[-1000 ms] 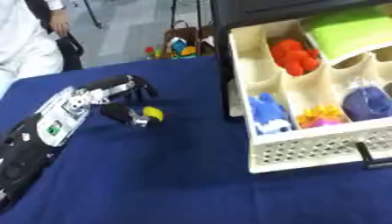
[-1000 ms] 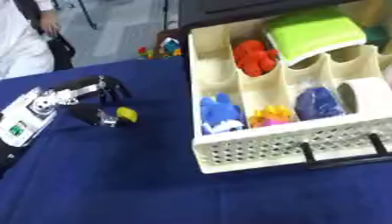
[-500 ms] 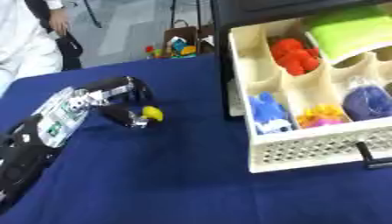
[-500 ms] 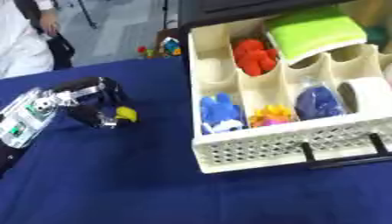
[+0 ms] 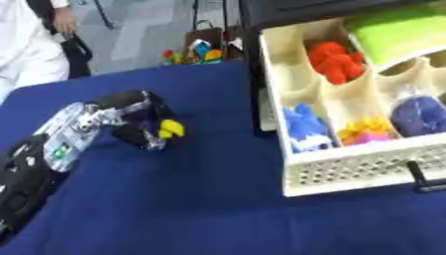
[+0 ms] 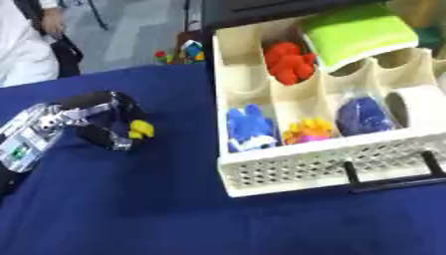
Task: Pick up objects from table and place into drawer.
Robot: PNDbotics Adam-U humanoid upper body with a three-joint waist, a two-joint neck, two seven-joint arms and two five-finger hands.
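Yellow, small and seemingly rounded, the object [image 5: 171, 129] sits pinched in the left hand's [image 5: 131, 117] curled fingers.

Evenly and brightly lit from above – soft throughout, blurred by motion. Faint shadow under the left hand [image 5: 131, 119] on the blue cloth [image 5: 200, 199]; pale drawer [image 6: 296, 169] nearly washed out at right – no hard glare.

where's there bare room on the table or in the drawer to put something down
Bare blue cloth lies in front of the left hand, which is curled on the small yellow object, and left of the drawer. The drawer's near compartments are filled; its far-left compartment looks empty.
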